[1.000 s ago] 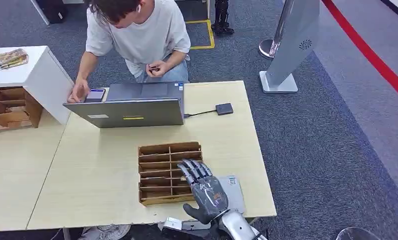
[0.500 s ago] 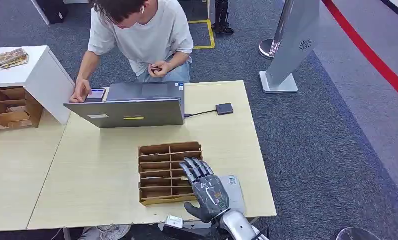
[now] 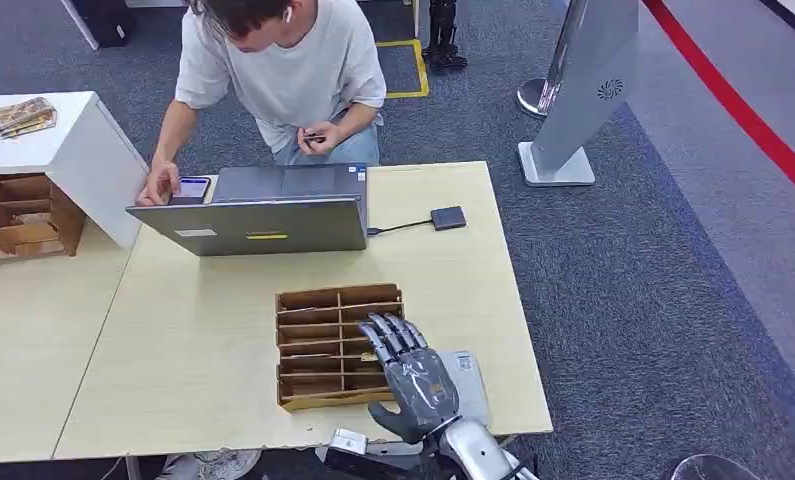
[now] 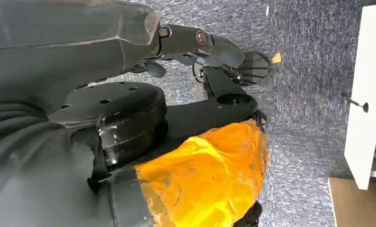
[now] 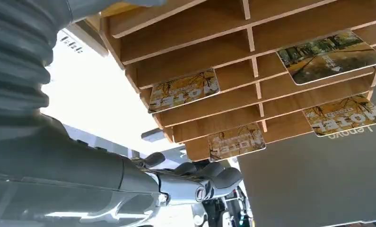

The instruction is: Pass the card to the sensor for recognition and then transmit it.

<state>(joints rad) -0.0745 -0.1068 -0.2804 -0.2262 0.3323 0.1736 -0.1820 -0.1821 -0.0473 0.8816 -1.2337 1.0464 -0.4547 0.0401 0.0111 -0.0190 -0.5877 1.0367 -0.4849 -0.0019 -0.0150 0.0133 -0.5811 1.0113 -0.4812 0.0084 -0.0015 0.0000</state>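
Autumn-yellow hotel cards (image 5: 184, 89) jut from wooden rack (image 5: 214, 56) slots.

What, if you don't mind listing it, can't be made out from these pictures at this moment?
- Head view: the right hand covers part of the wooden rack, so any contact with a card is hidden.
- Right wrist view: the cards sit half inside their slots; their fine print is too small to read.
- Head view: the sensor is too small for detail.
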